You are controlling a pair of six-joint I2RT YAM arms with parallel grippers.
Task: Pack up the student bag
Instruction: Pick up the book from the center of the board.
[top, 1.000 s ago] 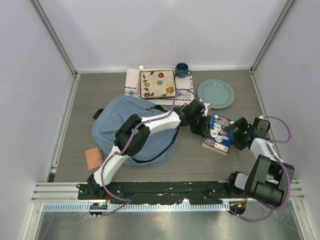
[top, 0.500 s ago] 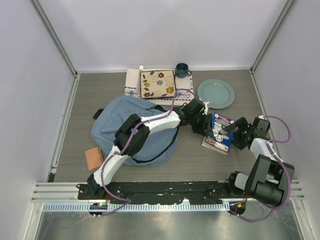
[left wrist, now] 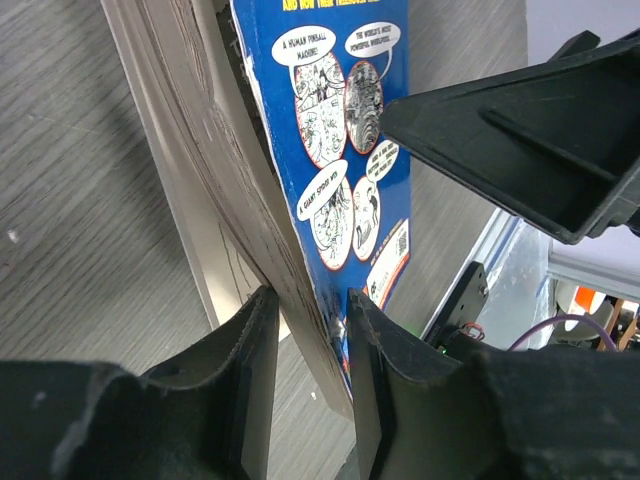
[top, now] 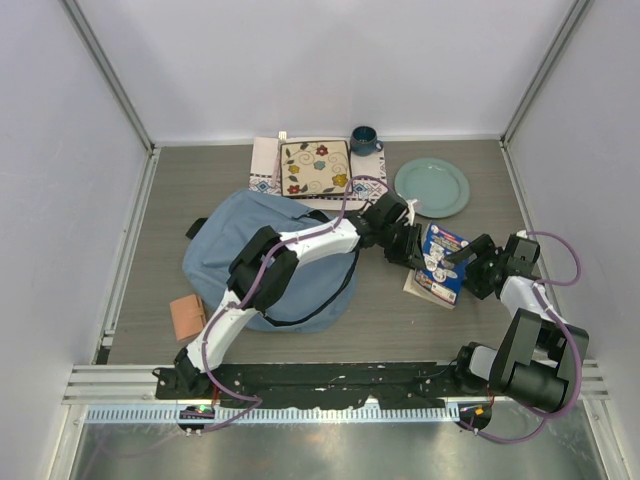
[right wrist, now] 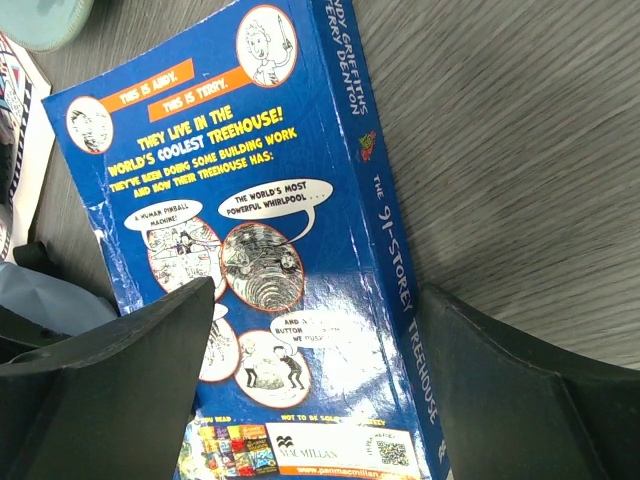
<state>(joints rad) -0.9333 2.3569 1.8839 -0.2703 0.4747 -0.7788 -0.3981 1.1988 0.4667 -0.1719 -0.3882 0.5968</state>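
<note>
The student bag (top: 240, 240) is a light-blue fabric backpack lying flat left of centre, and my left arm reaches across it. A blue paperback book (top: 441, 256) lies to its right, tilted up along its left edge. My left gripper (top: 414, 251) is shut on that raised edge. In the left wrist view the page block and blue cover (left wrist: 345, 120) fill the gap at my left gripper (left wrist: 310, 300). My right gripper (top: 463, 263) stands open at the book's right side. One finger (right wrist: 110, 380) is over the back cover (right wrist: 280, 150) and the other (right wrist: 530, 400) is beside the spine.
A teal plate (top: 432, 187) lies at the back right. A dark blue mug (top: 364, 139) stands beside a flower-patterned square plate (top: 315, 167) on a white patterned cloth mat (top: 264, 165). A small brown item (top: 187, 317) lies near the bag's front left.
My left gripper's jaws opened a little and then closed in on the book's left edge, with the wrist shifting slightly toward the back. The right arm has not moved.
</note>
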